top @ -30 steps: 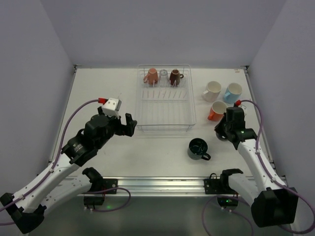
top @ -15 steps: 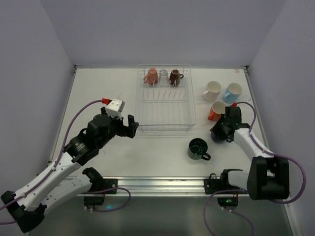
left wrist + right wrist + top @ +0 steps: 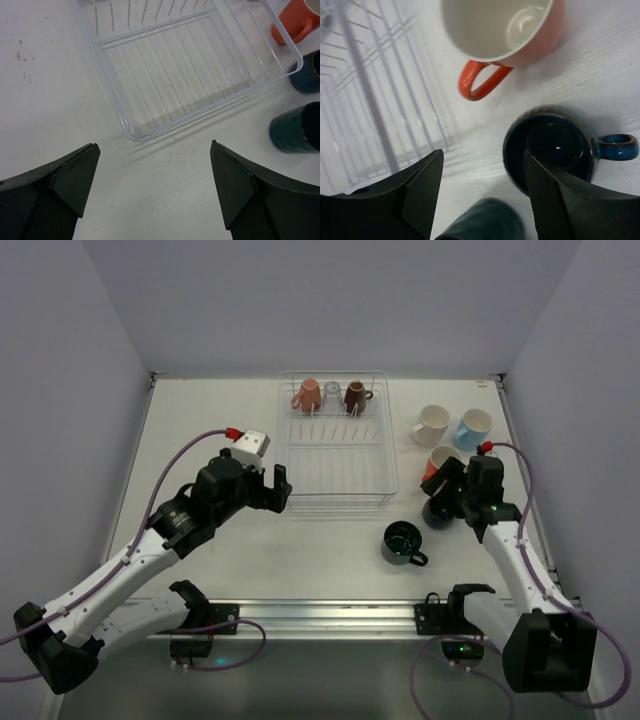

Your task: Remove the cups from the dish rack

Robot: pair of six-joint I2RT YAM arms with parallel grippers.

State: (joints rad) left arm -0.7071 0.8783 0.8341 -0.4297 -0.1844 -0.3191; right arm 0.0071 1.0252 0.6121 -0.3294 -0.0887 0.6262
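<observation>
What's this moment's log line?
left gripper open | right gripper open over navy cup | dish rack: pink cup, glass, brown cup

The dish rack (image 3: 134, 135) is thin white wire with a shiny coat. The table (image 3: 165, 190) is dull white with faint wood grain. The orange mug (image 3: 502, 30) and dark green mug are smooth and glossy. The navy mug looks ribbed.

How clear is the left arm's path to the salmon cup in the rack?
Probably clear. The left gripper hangs open at the near-left corner of the dish rack; the salmon cup sits left-most in the far row, beside the clear glass. Only bare tines lie between, so coming from above looks free.
</observation>
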